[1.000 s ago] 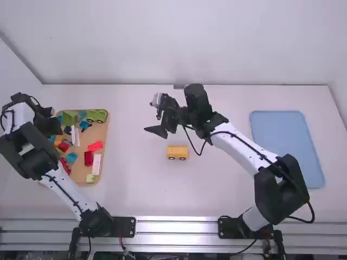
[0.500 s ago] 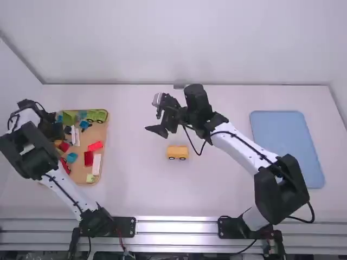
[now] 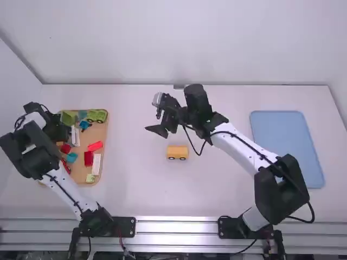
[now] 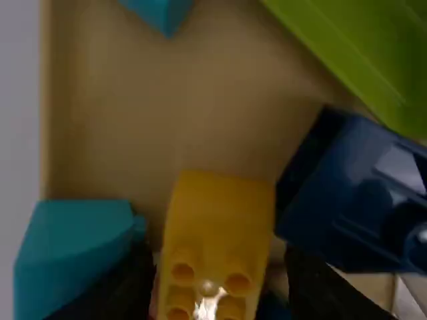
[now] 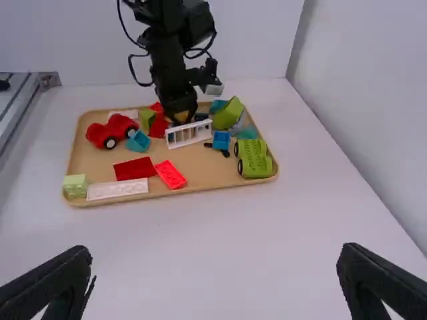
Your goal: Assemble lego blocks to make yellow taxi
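Left gripper (image 3: 57,130): lowered toward the table
Left wrist view: jaws parted around yellow studded plastic block (image 4: 217,230)
Right gripper (image 3: 154,130): spread wide, empty

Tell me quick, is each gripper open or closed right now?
Left gripper: open, fingers either side of a yellow block.
Right gripper: open, holding nothing.

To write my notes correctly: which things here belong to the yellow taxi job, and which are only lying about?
Probably for the taxi:
yellow wheeled block, on the table
yellow studded block, between the left pincer's fingers

Probably just lying about, in the wooden tray:
red wheeled block
green wheeled block
white fence-like piece
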`<state>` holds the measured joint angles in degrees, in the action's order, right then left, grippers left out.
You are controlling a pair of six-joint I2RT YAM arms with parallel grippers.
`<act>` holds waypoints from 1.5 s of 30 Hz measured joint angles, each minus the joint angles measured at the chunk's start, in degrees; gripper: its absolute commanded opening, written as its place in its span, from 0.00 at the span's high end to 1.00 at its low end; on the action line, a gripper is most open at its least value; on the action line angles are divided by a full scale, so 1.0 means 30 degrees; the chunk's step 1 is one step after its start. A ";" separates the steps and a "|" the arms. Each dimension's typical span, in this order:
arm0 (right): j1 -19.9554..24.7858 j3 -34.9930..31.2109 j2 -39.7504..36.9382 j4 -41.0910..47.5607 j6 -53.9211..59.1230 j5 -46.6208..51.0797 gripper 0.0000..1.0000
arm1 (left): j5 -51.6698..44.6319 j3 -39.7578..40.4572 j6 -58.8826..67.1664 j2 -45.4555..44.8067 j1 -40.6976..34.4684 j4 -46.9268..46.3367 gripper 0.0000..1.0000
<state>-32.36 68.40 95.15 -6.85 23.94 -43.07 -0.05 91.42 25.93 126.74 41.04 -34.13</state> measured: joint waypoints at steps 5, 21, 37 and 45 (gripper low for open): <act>0.0000 0.0000 0.0000 0.0058 0.0044 0.0000 0.02 | -0.0015 -0.0036 -0.0459 0.0000 0.0036 0.0291 0.64; 0.0765 0.0000 0.0000 0.0066 0.0044 -0.0007 0.02 | -0.0692 -0.0984 -0.5173 -0.2659 0.0087 -0.0823 0.94; 0.2302 0.0000 0.0000 0.0452 -0.0262 -0.0299 0.02 | -0.2769 -0.9377 -0.0197 -1.1999 -1.0018 -0.1887 0.98; 0.4204 0.0000 0.0000 0.1005 -0.0707 -0.3432 0.02 | -0.2149 -1.0134 0.3417 -1.1234 -1.6786 0.0233 0.99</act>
<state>-19.75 68.40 95.15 -3.84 21.82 -53.36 -6.50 61.01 36.18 93.03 -9.32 -33.43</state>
